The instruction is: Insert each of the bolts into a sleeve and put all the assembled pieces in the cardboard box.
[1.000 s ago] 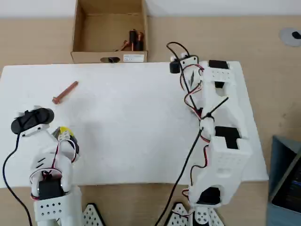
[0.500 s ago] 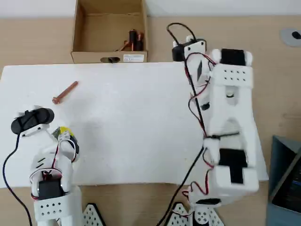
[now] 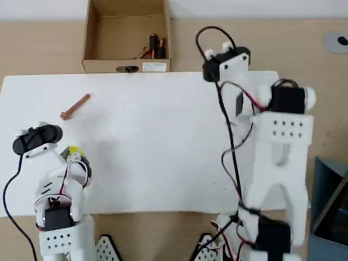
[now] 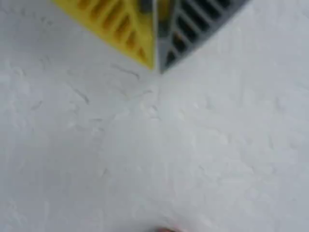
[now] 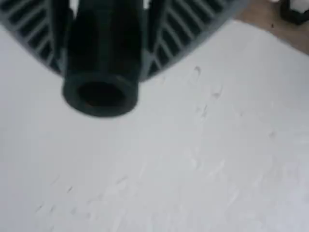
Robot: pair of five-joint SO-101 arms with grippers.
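Right wrist view: ribbed jaws clamp a black tubular sleeve (image 5: 101,63).

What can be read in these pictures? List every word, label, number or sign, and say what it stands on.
On the front wall of the cardboard box, a white label: there are printed lines, but they are too small to read.
On the black sleeve, the bolt and the white mat: no text or sign.
Nothing else is readable.
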